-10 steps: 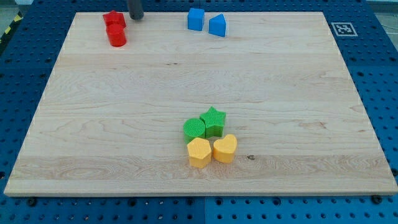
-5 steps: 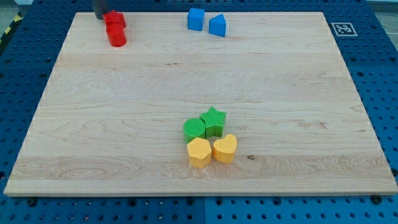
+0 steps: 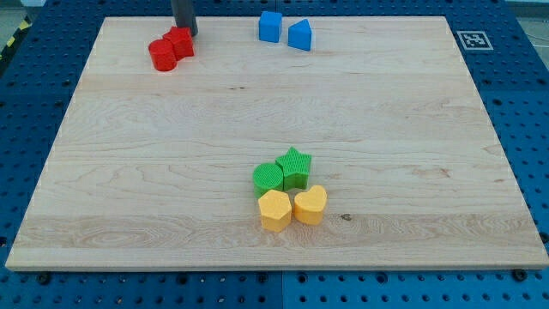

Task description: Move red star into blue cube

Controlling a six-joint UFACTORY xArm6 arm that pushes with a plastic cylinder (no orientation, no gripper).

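The red star (image 3: 180,41) lies near the view's top left on the wooden board (image 3: 154,172), touching a red cylinder (image 3: 161,55) at its lower left. My tip (image 3: 184,31) stands at the star's upper right edge, touching or nearly touching it. The blue cube (image 3: 270,27) sits at the view's top centre, well to the right of the star, with a blue triangular block (image 3: 299,35) just to its right.
Near the view's bottom centre a cluster sits together: a green star (image 3: 295,167), a green cylinder (image 3: 268,178), a yellow hexagon block (image 3: 274,210) and a yellow heart (image 3: 310,205). A marker tag (image 3: 473,39) lies beyond the board's top right corner.
My tip went left behind the red blocks, then came back right. The red star has shifted right and down, and the red cylinder now lies at its lower left.
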